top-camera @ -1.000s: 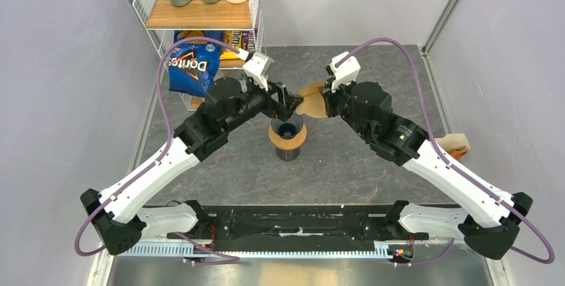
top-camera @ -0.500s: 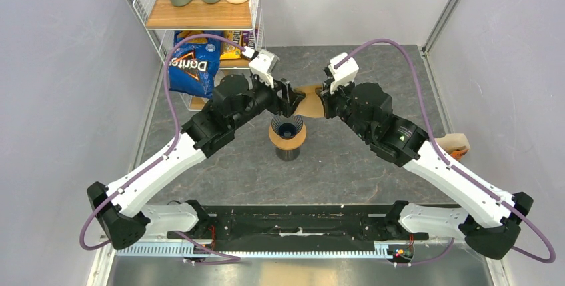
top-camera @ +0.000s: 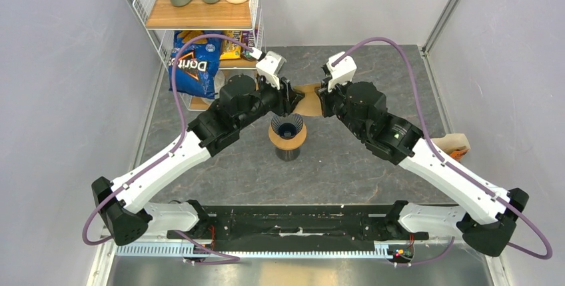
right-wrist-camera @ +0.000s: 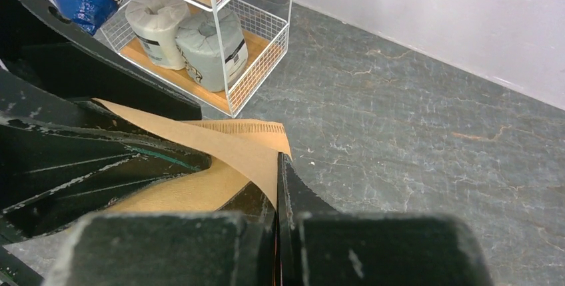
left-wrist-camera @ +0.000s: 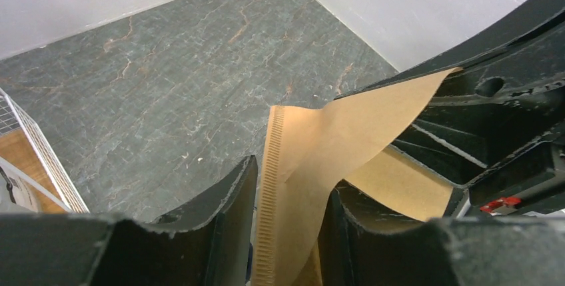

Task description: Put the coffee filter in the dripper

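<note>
1. Compared with a second ago, the left arm has swung right. The left gripper now straddles the coffee filter, jaws narrower; can't tell if they're pinching.
2. The right gripper is pressed together on the filter's other edge.
3. Both arms reach forward and meet just behind the dripper.

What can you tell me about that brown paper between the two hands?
The coffee filter is thin, light-brown, floppy paper with a crimped seam along one edge, its layers partly spread. It is held aloft beyond the dripper. The right hand pinches one side; the left hand straddles the seam, not shut.
</note>
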`<state>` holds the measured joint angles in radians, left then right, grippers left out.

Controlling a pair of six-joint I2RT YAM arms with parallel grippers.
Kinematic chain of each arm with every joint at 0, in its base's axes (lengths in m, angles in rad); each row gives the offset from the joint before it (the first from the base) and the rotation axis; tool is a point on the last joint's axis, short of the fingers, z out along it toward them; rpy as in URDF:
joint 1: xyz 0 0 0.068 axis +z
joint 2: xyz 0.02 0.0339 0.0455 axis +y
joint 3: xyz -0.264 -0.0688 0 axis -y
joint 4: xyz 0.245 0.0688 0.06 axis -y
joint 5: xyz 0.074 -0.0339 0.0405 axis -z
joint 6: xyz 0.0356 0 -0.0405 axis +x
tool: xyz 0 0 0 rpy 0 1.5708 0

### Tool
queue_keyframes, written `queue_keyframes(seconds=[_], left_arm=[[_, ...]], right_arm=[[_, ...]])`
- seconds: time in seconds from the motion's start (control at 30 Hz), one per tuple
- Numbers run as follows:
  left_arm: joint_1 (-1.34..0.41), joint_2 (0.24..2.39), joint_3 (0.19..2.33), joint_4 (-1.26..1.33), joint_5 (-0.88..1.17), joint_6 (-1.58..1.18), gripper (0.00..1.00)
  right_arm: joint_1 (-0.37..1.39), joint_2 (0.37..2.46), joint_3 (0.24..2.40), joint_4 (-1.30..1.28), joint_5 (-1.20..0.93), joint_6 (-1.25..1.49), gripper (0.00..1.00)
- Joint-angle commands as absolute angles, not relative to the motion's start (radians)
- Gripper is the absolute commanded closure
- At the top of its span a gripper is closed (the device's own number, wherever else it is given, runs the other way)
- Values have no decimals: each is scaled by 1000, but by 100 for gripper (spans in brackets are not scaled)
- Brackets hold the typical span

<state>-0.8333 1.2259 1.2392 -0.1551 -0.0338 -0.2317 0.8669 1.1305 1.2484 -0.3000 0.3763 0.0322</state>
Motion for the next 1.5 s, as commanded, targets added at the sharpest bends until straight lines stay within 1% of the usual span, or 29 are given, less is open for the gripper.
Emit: queue_keyframes(seconds=[0.0, 0.07, 0.13, 0.23, 0.33, 0.37, 0.47, 0.5, 0.57, 0.67, 0.77, 0.8, 0.87, 0.93, 1.07, 1.1, 1.13, 1.2, 1.23, 1.27, 1.3, 1.33, 1.47], left_arm=[[-841, 1218, 1276, -119, -60, -231, 59], [-841, 1218, 1278, -118, -51, -224, 63], [-845, 1218, 1278, -118, -40, -212, 71], [-850, 1216, 1271, -118, -44, -198, 79], [-853, 1215, 1264, -118, -41, -192, 80], [-854, 1214, 1263, -117, -40, -190, 75], [-857, 1210, 1256, -117, -44, -190, 51], [-857, 1211, 1255, -116, -43, -188, 48], [-858, 1212, 1255, -117, -47, -189, 49], [-859, 1218, 1258, -118, -60, -193, 58], [-859, 1226, 1259, -120, -80, -188, 64], [-859, 1227, 1259, -121, -80, -189, 68], [-859, 1230, 1262, -120, -65, -184, 81], [-859, 1227, 1263, -119, -50, -183, 88], [-859, 1217, 1272, -117, -56, -179, 97], [-859, 1214, 1273, -117, -62, -179, 98], [-858, 1212, 1273, -114, -55, -173, 95], [-859, 1208, 1272, -109, -38, -163, 75], [-860, 1204, 1269, -109, -36, -160, 61], [-861, 1204, 1267, -109, -37, -160, 55], [-861, 1202, 1265, -114, -44, -162, 51], [-861, 1200, 1261, -119, -51, -165, 49], [-861, 1192, 1243, -131, -88, -181, 49]], right_arm=[[874, 1142, 1286, -263, 401, 63, 100], [874, 1145, 1287, -262, 407, 63, 100], [874, 1147, 1290, -259, 408, 62, 100], [874, 1150, 1295, -260, 409, 63, 100], [875, 1154, 1299, -256, 416, 64, 100], [874, 1156, 1299, -254, 421, 66, 100], [874, 1155, 1301, -249, 426, 68, 100], [874, 1156, 1303, -250, 428, 68, 100], [875, 1157, 1303, -249, 426, 71, 100], [874, 1154, 1301, -251, 416, 84, 100], [875, 1154, 1301, -255, 415, 96, 100], [874, 1155, 1302, -257, 418, 99, 100], [874, 1157, 1301, -260, 413, 102, 100], [874, 1159, 1297, -264, 402, 104, 100], [874, 1155, 1277, -270, 382, 84, 100], [874, 1152, 1271, -271, 379, 82, 100], [874, 1151, 1269, -274, 377, 80, 100], [874, 1150, 1268, -278, 377, 80, 100], [874, 1150, 1270, -279, 379, 79, 100], [875, 1150, 1272, -276, 379, 79, 100], [874, 1151, 1275, -272, 383, 77, 100], [875, 1154, 1280, -270, 391, 77, 100], [874, 1159, 1289, -257, 424, 76, 100]])
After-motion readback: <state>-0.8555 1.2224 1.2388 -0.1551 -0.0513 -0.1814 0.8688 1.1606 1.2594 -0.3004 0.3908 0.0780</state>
